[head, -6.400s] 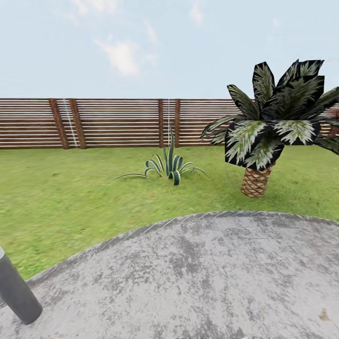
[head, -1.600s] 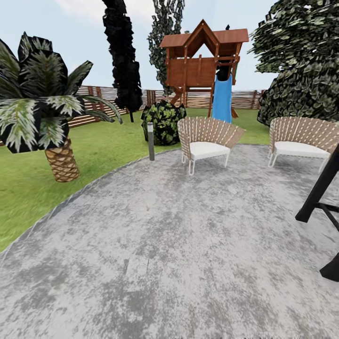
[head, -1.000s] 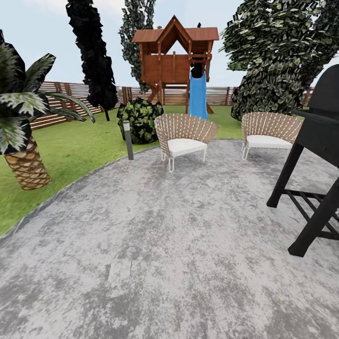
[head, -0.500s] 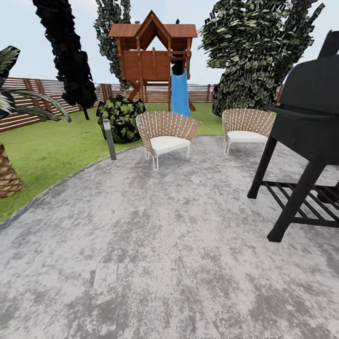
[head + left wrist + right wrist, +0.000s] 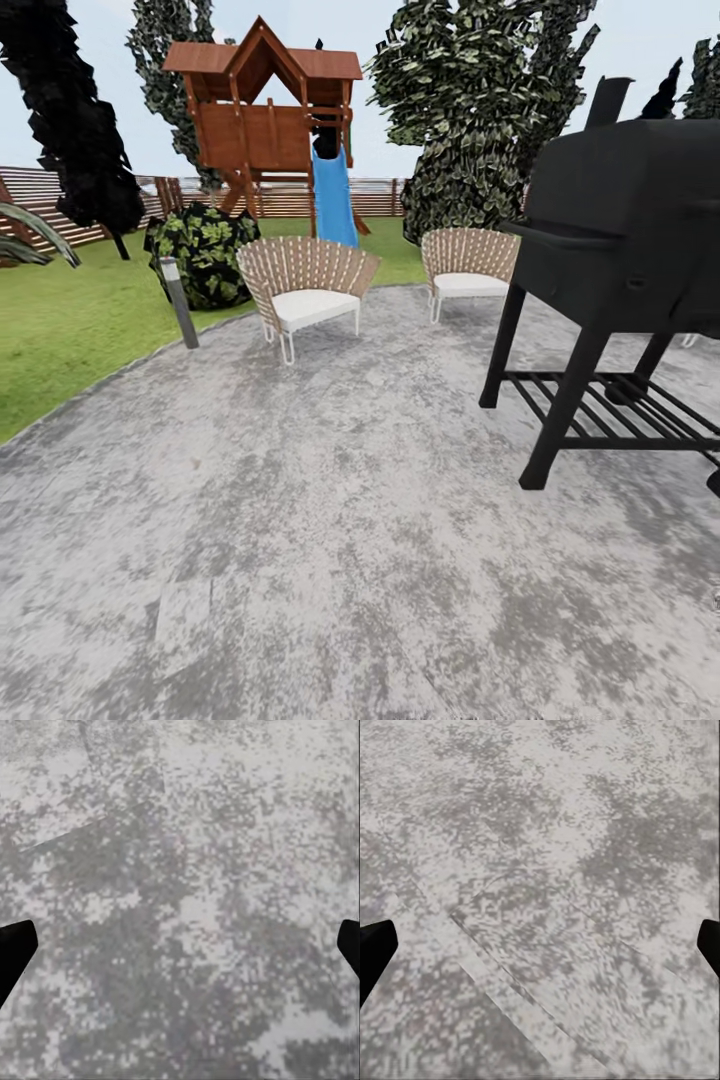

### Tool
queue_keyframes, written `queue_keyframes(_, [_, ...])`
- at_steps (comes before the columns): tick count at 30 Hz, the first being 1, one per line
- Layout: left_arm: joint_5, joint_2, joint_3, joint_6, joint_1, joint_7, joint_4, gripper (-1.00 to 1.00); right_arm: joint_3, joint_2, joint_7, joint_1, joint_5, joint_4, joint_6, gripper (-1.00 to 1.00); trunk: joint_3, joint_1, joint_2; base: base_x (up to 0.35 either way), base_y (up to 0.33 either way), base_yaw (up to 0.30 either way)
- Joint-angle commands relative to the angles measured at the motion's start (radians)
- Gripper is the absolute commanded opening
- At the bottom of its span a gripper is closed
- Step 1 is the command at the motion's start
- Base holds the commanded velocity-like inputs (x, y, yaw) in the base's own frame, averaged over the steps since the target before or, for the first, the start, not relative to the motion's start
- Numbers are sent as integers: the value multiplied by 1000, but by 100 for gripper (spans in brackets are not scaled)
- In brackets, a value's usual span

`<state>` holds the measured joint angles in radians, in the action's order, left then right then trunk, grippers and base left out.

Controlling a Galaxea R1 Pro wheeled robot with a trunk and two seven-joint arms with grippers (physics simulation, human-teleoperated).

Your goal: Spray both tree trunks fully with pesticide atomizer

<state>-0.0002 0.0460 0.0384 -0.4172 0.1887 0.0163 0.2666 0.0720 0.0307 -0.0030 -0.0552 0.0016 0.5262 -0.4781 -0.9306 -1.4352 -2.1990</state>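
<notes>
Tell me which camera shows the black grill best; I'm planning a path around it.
The head view: the black grill stands on the grey paving at the right, its legs and lower rack plain. The left wrist and right wrist views look down at paving between each open claw's fingertips, giving nothing of the grill.

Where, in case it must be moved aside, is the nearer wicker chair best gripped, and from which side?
On the nearer wicker chair, probably the top rim of the backrest, coming down from above on its back side, the side toward the lawn. That rim is a thin, upright, exposed curved edge. The white seat cushion is broad, and the legs are thin and low.
</notes>
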Motion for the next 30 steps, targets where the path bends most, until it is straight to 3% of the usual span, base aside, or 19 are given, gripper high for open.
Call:
queue_keyframes(1, [0, 0, 0, 0, 0, 0, 0, 100, 0, 0, 0, 0, 0, 0, 0, 100, 0, 0, 0, 0, 0, -300])
queue_keyframes(30, [1, 0, 0, 1, 0, 1, 0, 100, 0, 0, 0, 0, 0, -1, 0, 100, 0, 0, 0, 0, 0, -300])
